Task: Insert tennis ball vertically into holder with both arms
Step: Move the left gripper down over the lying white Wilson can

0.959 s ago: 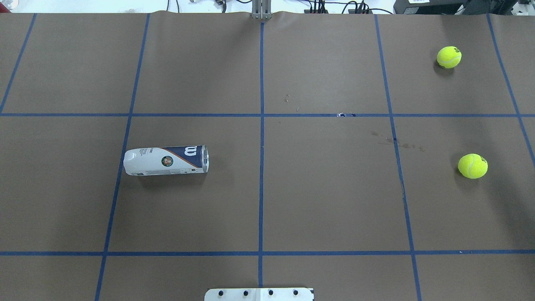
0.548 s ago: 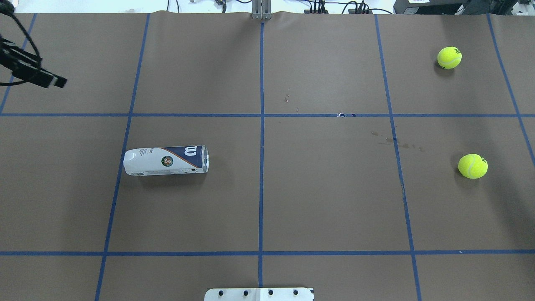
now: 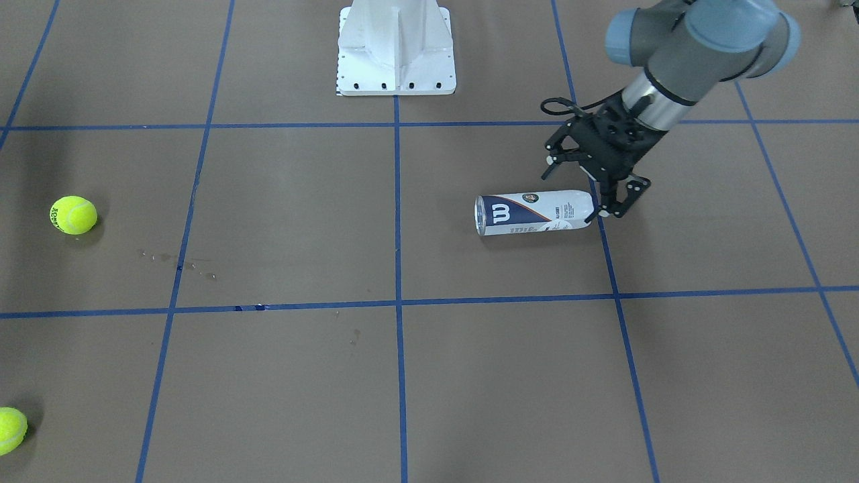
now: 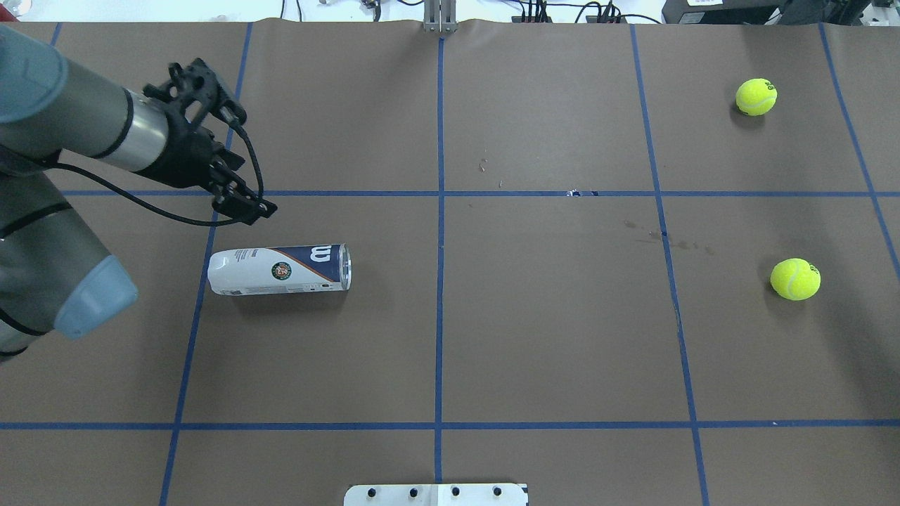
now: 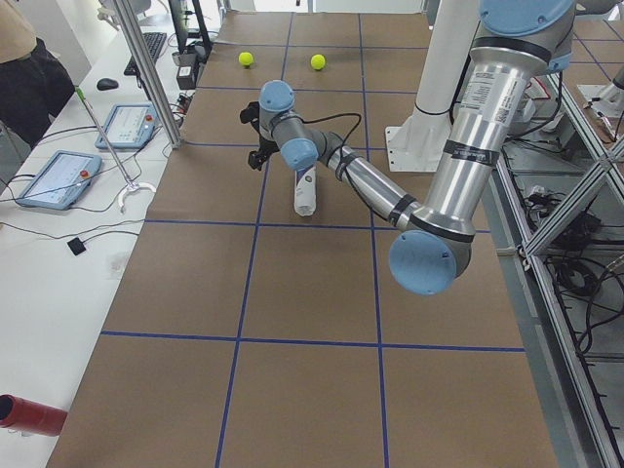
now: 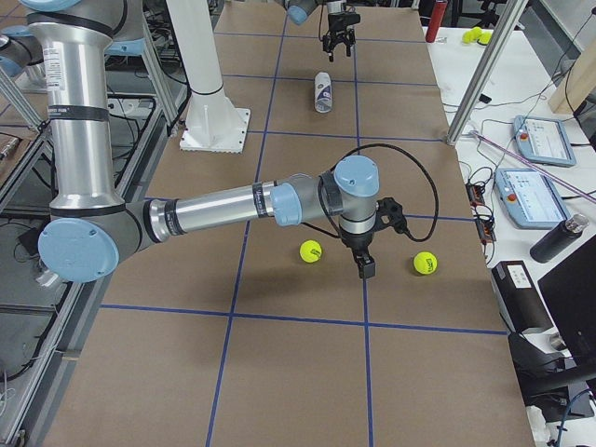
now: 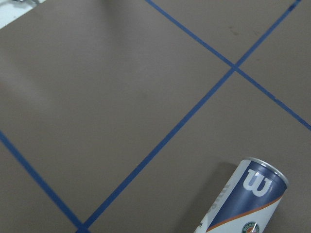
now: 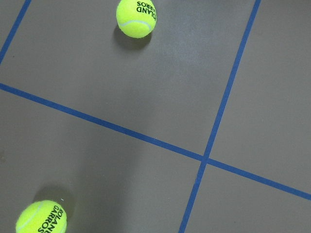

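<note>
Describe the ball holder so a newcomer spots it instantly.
From the white pedestal base, look toward the left arm. The holder lies on its side there, the only cylinder on the table, navy-and-white with a W logo.

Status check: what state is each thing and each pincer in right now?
Can, lying on its side, not held.
Far ball, loose on the table.
Near ball, loose on the table.
Left pincer, open, empty, raised near the can.
Right pincer, between the balls; open.
</note>
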Motion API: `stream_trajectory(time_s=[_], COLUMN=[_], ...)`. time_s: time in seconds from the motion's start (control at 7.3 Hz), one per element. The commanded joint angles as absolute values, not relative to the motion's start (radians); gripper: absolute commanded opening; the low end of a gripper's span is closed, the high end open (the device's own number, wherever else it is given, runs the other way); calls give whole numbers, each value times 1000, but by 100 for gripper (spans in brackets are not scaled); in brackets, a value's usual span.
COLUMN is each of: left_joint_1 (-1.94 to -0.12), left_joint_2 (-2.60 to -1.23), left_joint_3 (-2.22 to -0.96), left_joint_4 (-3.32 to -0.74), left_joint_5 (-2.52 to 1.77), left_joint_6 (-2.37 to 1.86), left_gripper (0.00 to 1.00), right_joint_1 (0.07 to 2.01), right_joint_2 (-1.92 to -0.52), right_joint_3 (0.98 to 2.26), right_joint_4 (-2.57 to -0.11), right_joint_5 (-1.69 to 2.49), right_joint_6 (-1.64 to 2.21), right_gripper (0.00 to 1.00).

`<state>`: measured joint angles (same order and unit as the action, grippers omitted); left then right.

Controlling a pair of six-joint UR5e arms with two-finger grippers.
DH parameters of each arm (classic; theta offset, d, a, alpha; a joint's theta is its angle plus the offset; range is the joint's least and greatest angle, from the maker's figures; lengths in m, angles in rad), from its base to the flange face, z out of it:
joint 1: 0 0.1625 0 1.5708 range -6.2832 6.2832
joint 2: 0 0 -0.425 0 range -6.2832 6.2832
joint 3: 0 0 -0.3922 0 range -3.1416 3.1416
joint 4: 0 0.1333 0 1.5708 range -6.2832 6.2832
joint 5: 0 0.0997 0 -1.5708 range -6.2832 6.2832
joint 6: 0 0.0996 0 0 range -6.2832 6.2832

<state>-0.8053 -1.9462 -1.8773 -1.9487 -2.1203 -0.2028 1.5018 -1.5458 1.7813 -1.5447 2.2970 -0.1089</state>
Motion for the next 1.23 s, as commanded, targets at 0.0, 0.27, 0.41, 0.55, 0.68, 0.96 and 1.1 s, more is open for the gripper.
stream_trajectory(time_s=[0.0, 0.27, 0.41, 0.55, 0.68, 0.96, 1.1], left_joint_1=[-697, -687, -687, -686, -681, -655, -646], left_joint_2=[-1988, -1991, -1990, -1994, -1999, -2049, -2074], left_joint_3=[-1879, -1872, -1865, -1859, -1846, -1771, -1735], left_joint_4=[-1950, -1951, -1959, -1956, -1953, -1957, -1960], left_joint_5=[-2092, -2094, -2105, -2106, -2106, -2102, -2100], left_joint_6=[-129, -2, 20, 72, 156, 223, 263], left_gripper=[100, 99, 99, 99, 99, 99, 99], right_joint_1=[1502, 1502, 1502, 1502, 1502, 1502, 1502], right_joint_2=[-1546, -1545, -1545, -1545, -1543, -1546, -1546], right_joint_3=[1781, 1784, 1784, 1787, 1790, 1789, 1789], right_joint_4=[-1545, -1545, -1545, -1545, -1545, -1545, -1545], right_joint_5=[2298, 2298, 2299, 2299, 2302, 2322, 2330], right_joint_6=[-109, -109, -109, -110, -109, -110, -110], right_gripper=[99, 99, 99, 99, 99, 99, 99])
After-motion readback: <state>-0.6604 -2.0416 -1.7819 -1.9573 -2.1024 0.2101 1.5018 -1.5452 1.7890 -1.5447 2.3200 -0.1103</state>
